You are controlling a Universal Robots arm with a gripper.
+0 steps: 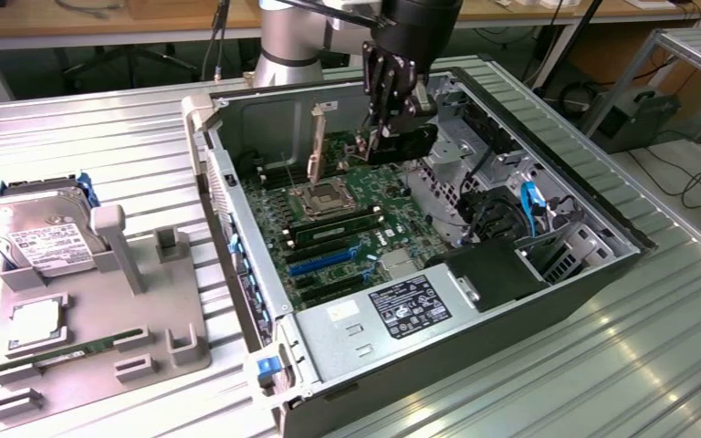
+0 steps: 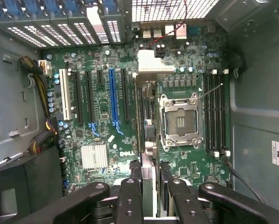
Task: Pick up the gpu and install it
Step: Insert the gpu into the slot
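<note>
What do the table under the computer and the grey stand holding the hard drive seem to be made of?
The table looks like bare metal, probably aluminium: ribbed and silvery, with bright reflections. The stand looks like matte grey plastic: dull, uniform colour, no shine, with moulded-looking slots. The hard drive on it has a shiny metal-looking top.

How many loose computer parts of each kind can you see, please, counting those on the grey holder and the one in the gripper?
Hard drive: 1
RAM stick: 1
Processor chip: 1
gpu, held in the gripper: 1
Total: 4
</note>
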